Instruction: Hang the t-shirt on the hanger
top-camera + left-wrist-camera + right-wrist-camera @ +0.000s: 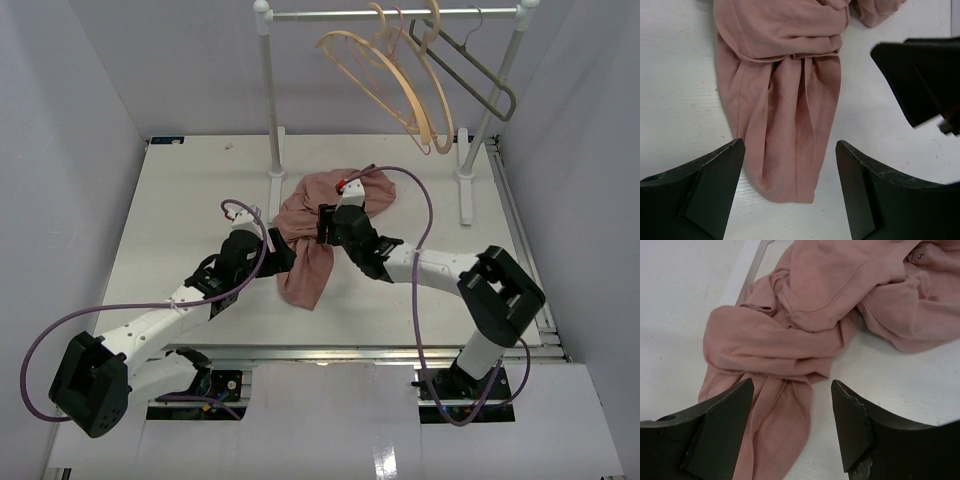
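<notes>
the t-shirt (pixel 305 270) lies crumpled and twisted on the table (pixel 180 200) just in front of the rack (pixel 390 13), between its two posts, with a long tail trailing away from the rack. several hangers hang from the rack's rail toward its right end, well apart from the cloth, so the task looks barely begun. the left gripper (pixel 790 150) hovers over the tail farthest from the rack, jaws wide and empty, the fabric running between them. the right gripper (pixel 792 387) sits closer to the rack over the knotted middle, jaws also apart and holding nothing. the step in hand seems to be untangling: the twist at the middle needs to come out before any opening can be found. a good way would be to pinch one thin layer on each side of the knot, not the whole bunch, and draw the two apart across the table. a small size mark (pixel 919 256) on the rack side hints the neck is there, and is worth exposing first.
</notes>
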Motion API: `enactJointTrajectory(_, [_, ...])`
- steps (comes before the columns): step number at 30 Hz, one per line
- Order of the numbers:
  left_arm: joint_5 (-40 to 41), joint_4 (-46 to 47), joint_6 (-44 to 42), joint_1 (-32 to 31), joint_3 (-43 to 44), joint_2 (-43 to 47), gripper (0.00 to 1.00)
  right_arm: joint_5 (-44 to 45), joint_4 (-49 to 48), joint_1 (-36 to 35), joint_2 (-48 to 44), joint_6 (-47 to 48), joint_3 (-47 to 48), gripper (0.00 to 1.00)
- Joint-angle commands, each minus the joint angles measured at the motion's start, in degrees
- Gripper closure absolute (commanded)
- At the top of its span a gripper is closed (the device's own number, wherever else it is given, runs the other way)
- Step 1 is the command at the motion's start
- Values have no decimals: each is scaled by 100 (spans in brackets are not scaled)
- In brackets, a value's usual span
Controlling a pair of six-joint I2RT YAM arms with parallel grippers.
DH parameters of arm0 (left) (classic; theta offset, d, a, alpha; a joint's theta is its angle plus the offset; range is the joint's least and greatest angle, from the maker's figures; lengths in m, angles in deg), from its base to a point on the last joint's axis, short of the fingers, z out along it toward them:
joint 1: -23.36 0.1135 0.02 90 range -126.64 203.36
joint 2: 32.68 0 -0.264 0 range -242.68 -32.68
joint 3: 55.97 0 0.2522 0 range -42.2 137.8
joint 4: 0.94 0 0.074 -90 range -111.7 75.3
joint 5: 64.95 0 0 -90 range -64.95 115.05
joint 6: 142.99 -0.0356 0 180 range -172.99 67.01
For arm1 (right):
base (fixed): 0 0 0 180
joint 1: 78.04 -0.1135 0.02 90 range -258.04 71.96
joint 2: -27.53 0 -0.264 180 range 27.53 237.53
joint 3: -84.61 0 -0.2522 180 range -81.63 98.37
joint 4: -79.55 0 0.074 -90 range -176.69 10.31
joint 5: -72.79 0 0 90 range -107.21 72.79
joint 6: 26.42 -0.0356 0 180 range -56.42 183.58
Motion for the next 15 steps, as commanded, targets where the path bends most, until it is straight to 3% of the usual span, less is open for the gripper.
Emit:
enactJointTrajectory(1, [-208, 223, -306, -22, -175, 248, 15, 293, 436, 336, 861, -499, 1124, 31])
enactJointTrajectory(3, [-468, 628, -305, -31, -501, 407, 15, 312, 613, 518, 1254, -756, 1559, 33])
enactJointTrajectory(8, [-149, 1069, -464, -48, -1001, 605, 15, 322, 950, 689, 1904, -872, 2190, 37])
enactJointTrajectory(15, [-151, 1223, -520, -48, -1124, 563, 14, 428, 1401, 697, 2396, -966, 2854, 41])
